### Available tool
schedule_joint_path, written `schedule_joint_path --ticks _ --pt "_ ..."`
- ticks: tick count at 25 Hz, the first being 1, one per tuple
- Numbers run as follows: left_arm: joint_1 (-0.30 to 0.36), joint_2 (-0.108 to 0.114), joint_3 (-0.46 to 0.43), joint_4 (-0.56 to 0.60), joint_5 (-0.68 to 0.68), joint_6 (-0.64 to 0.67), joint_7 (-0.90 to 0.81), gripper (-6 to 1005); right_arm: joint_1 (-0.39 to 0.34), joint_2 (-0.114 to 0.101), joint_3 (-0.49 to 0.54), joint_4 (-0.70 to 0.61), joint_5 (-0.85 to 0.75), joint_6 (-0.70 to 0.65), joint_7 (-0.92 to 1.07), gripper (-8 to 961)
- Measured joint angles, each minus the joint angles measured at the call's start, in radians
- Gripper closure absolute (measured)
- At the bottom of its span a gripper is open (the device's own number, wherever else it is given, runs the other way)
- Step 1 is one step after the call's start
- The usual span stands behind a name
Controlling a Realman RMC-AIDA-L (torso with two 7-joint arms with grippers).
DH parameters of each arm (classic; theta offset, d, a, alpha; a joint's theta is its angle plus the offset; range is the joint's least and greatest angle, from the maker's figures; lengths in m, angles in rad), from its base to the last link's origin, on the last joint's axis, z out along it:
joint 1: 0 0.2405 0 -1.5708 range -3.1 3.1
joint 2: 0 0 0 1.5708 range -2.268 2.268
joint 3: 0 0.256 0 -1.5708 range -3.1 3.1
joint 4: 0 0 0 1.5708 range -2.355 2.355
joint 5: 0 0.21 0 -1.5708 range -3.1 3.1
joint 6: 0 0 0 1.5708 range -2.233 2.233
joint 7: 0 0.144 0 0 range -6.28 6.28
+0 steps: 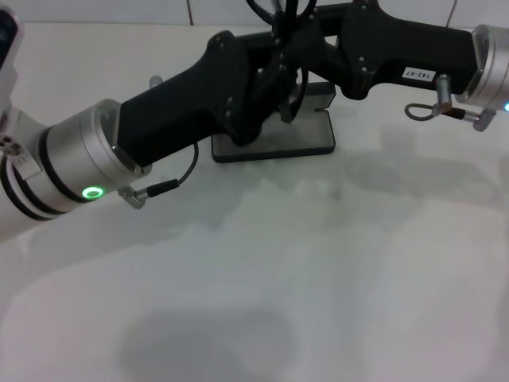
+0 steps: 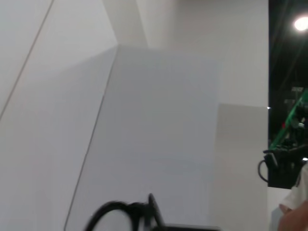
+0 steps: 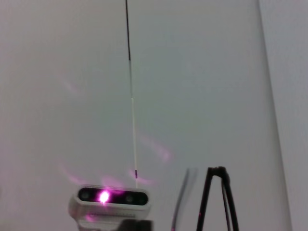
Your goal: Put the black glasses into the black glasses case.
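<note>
Spreading pale under both arms, a white table (image 1: 262,270); black glasses case (image 1: 274,142) open; claw states unclear.

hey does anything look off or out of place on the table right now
Nothing looks spilled or damaged. The black glasses case lies open and flat on the white table. The left gripper and right gripper meet above it, with thin black glasses hanging between them over the case, not yet inside.
</note>
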Motion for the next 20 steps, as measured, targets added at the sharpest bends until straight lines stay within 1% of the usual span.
schedule_joint_path --ticks 4,10,12,15,17,20 --pt "0.009 0.005 0.0 0.005 0.026 0.033 0.003 967 -0.005 -0.002 0.0 -0.013 -0.016 0.031 0.001 856" --pt "0.037 0.008 -0.005 0.008 0.034 0.049 0.007 967 -0.029 -0.002 -0.004 -0.075 -0.047 0.06 0.016 856" --pt "0.048 0.009 -0.005 0.008 0.03 0.049 0.007 967 -0.038 -0.002 -0.003 -0.108 -0.073 0.066 0.041 856" --pt "0.062 0.012 -0.008 0.009 0.025 0.049 0.007 967 -0.058 -0.003 0.0 -0.205 -0.153 0.084 0.111 856" --pt "0.066 0.013 -0.009 0.01 0.023 0.05 0.004 967 -0.07 0.0 -0.001 -0.258 -0.193 0.089 0.142 856" --pt "0.064 0.012 -0.01 0.01 0.022 0.048 0.004 967 -0.078 0.005 -0.008 -0.282 -0.207 0.094 0.153 855"
